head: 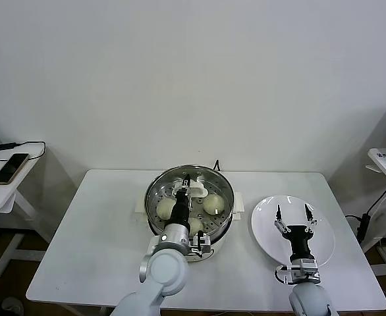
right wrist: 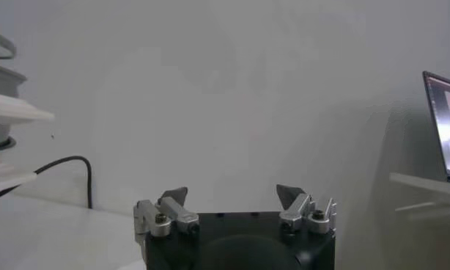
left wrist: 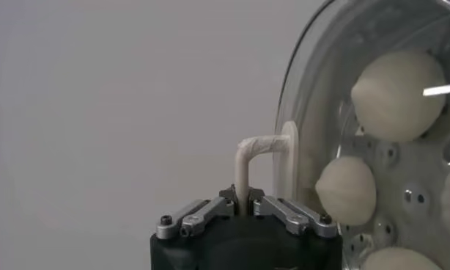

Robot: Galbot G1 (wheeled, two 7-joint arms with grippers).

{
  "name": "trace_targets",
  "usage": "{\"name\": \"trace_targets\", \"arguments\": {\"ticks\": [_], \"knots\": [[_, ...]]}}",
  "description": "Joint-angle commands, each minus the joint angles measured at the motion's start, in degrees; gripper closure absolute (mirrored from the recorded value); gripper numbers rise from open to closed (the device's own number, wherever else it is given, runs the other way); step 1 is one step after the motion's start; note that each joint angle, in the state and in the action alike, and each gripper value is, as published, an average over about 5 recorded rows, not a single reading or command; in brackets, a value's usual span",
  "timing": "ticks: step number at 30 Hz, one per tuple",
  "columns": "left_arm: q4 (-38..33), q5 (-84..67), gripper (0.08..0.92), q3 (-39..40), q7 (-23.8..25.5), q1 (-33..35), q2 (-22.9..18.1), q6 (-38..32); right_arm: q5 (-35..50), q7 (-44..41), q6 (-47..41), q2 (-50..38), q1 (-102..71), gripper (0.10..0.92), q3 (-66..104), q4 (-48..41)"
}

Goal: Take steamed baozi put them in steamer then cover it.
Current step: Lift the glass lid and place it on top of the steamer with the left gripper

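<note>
The steamer (head: 155, 191), a shiny steel pot on a white base, stands mid-table. The cover (head: 222, 186), clear glass with a metal rim, lies over its mouth; its edge shows in the left wrist view (left wrist: 289, 88). My left gripper (head: 186, 187) is shut on the cover's cream-white bar handle (left wrist: 243, 165), seen at the gripper (left wrist: 243, 202). Three baozi show through the glass (head: 165, 209) (head: 213, 204) (head: 195, 226), and four in the left wrist view (left wrist: 397, 84). My right gripper (head: 293, 212) is open and empty above the white plate (head: 265, 217); it shows too in the right wrist view (right wrist: 231, 196).
A side table with a phone (head: 10, 168) and a cable stands at the left. Another small table (head: 384, 161) is at the right, with a laptop screen (right wrist: 445, 125). A black cable (right wrist: 71, 165) lies behind the steamer's base.
</note>
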Motion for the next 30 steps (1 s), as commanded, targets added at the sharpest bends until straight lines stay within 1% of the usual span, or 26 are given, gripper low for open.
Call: {"name": "trace_targets", "arguments": {"ticks": [1, 19, 30], "knots": [[1.21, 0.97, 0.809, 0.57, 0.2, -0.29, -0.42, 0.26, 0.09, -0.01, -0.01, -0.13, -0.02, 0.203, 0.09, -0.04], [2.68, 4.72, 0.809, 0.16, 0.41, -0.98, -0.28, -2.36, 0.5, -0.04, 0.04, 0.06, -0.07, 0.203, 0.24, 0.12], [2.37, 4.66, 0.809, -0.51, 1.65, -0.61, -0.34, -3.26, 0.6, -0.11, 0.03, 0.11, -0.1, 0.203, 0.31, 0.21]]}}
